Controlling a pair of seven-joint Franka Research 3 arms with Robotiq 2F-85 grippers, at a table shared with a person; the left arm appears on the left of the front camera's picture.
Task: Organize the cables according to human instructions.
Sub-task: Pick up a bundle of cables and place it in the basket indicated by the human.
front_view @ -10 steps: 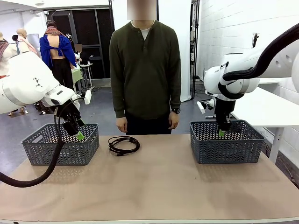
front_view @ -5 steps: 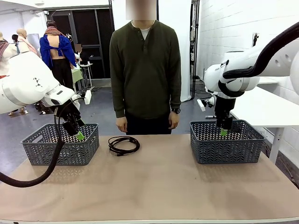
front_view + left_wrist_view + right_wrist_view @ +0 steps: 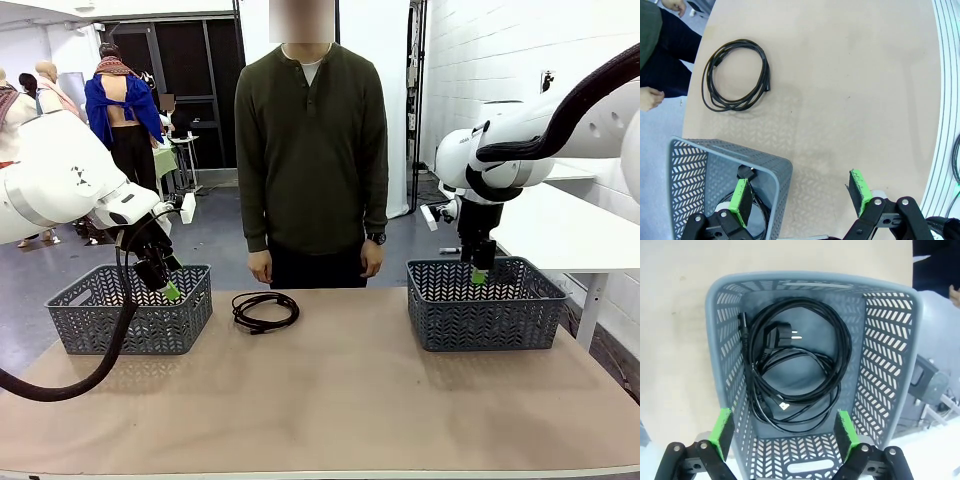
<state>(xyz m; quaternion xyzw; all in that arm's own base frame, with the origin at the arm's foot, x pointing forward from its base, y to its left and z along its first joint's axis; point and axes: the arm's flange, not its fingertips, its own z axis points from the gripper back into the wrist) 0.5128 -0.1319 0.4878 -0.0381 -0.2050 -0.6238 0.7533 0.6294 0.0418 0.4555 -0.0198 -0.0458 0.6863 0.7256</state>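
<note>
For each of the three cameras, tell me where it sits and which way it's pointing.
Front view: fixed between the arms, facing the person across the table; both arms show.
Left wrist view: looks down past the open left end effector at the loose cable and left basket.
Right wrist view: looks down past the open right end effector into the right basket.
Shared: that cable.

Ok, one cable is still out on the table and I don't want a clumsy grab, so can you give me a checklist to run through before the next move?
1. Left gripper open and empty: ok.
2. Right gripper open and empty, above the right basket: ok.
3. Loose cable lies coiled and apart from both baskets: ok.
4. Person's hands hang at the table's far edge, off the cable: ok.
5. Cables already dropped lie fully inside the right basket: ok.
6. Which basket the person wants: cannot tell, no gesture visible.
</note>
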